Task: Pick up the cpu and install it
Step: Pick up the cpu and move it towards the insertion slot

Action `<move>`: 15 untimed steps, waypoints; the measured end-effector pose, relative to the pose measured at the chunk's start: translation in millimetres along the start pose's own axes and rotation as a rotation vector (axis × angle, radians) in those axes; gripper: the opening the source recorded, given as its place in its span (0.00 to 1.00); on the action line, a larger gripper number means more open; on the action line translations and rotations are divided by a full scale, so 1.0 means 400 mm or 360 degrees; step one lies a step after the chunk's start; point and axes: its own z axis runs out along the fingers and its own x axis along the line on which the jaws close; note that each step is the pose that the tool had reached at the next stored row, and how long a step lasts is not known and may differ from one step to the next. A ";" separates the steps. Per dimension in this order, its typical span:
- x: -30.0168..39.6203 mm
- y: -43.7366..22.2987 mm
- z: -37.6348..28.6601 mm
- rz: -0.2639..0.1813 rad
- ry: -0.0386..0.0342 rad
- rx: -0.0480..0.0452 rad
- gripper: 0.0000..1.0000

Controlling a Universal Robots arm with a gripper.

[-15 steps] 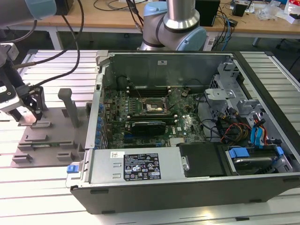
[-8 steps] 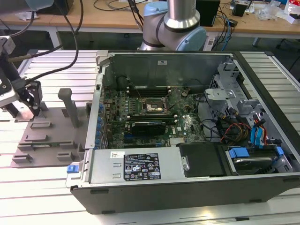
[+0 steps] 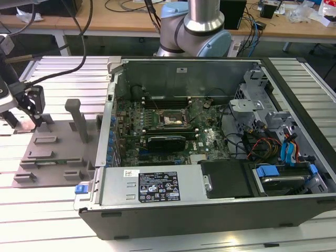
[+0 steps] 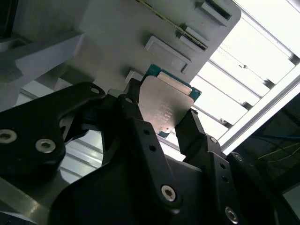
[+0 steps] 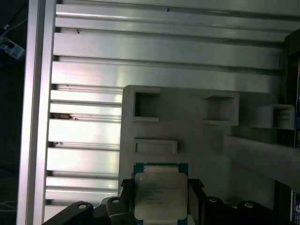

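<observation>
The cpu (image 5: 159, 197), a flat square chip with a dull silver top on a green board, sits between my gripper's black fingers in both wrist views, seen too as the cpu (image 4: 164, 105). My gripper (image 4: 163, 107) (image 5: 161, 187) has a finger against each of two opposite edges, shut on it. In the exterior view my gripper (image 3: 23, 119) is at the far left over the corner of a grey fixture plate (image 3: 58, 152). The chip hangs above the plate and does not rest on it. The motherboard socket (image 3: 170, 119) lies inside the open computer case.
The open computer case (image 3: 210, 210) fills the exterior view's middle and right, with cables and drive bays at its right. An upright grey post (image 3: 79, 118) and low ridges rise from the fixture plate. The table is ribbed aluminium (image 5: 164, 47). The arm's base (image 3: 202, 26) stands behind the case.
</observation>
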 end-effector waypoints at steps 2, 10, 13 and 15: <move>0.000 0.000 -0.006 0.0000 0.0000 0.0000 0.55; -0.001 0.000 -0.041 0.0000 0.0000 0.0000 0.55; -0.002 0.000 -0.058 0.0000 0.0000 0.0000 0.55; -0.002 0.001 -0.065 0.0000 0.0000 0.0000 0.55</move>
